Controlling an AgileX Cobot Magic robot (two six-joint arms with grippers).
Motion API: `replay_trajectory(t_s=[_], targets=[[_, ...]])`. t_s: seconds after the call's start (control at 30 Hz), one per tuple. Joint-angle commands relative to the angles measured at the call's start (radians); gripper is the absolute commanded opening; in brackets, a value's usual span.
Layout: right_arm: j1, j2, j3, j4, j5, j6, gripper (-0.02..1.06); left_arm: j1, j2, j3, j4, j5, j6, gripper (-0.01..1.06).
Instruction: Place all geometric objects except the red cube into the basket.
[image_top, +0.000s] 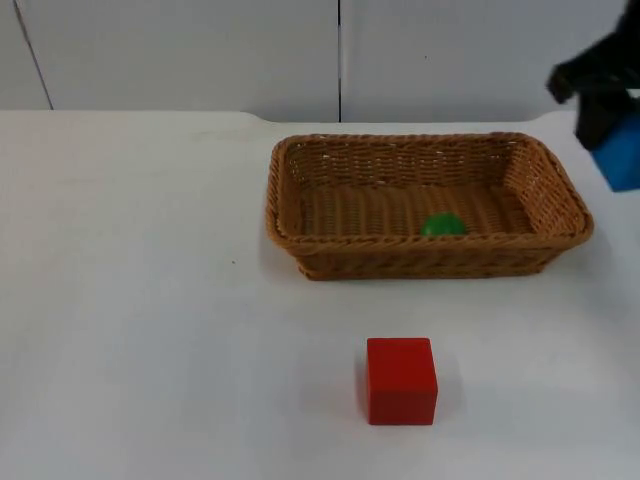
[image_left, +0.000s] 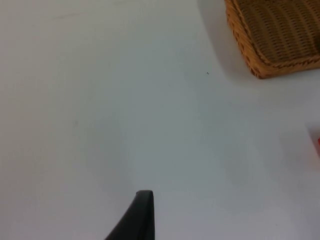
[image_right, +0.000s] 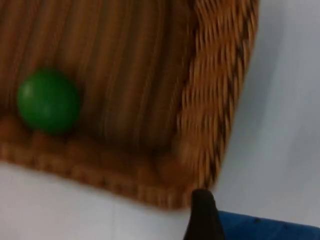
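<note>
A: Where is the right gripper (image_top: 612, 140), and what is it doing?

B: It hangs at the right edge of the top view, raised beside the far right corner of the basket. It is clenched on one blue block (image_top: 622, 152), which sits under the black fingers. From the right wrist, the blue block (image_right: 265, 227) lies beside the fingertip (image_right: 202, 215).

A: And the left gripper (image_left: 135, 220)?

B: It waits over bare table. Only one black fingertip can be seen from the left wrist, so I cannot tell how its fingers stand.

A: Count the things for me.

B: One rectangular woven wicker basket (image_top: 285, 190), brown, stands on the white table top (image_top: 130, 300) towards the grey partition wall (image_top: 180, 50). Inside it rests one green round object (image_top: 442, 225), close against the near wall. The right wrist view shows that green object (image_right: 48, 101) near the basket's corner (image_right: 210, 125).

A: And the red one?

B: One red cube (image_top: 401, 381) sits on the table in front of the basket, well apart from it and from both grippers. The left wrist view catches a corner of the basket (image_left: 270, 40).
</note>
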Motion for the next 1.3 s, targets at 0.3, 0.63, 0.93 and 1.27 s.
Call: replay_trajectory(t_s=[0.3, 0.63, 0.93, 1.27], targets=[[0.02, 0.323, -0.347, 0.1, -0.004, -0.055, 0.0, 0.003, -0.006, 0.004, 0.002, -0.029, 0.001, 1.05], [0.025, 0.435, -0.371, 0.105, -0.068, -0.055, 0.12, 0.003, -0.006, 0.004, 0.002, -0.032, 0.001, 1.05], [0.025, 0.419, -0.371, 0.107, -0.073, -0.055, 0.74, 0.003, -0.006, 0.004, 0.002, -0.032, 0.001, 1.05], [0.025, 0.217, -0.371, 0.124, -0.025, -0.055, 0.8, 0.003, -0.006, 0.004, 0.004, -0.035, 0.001, 1.05]])
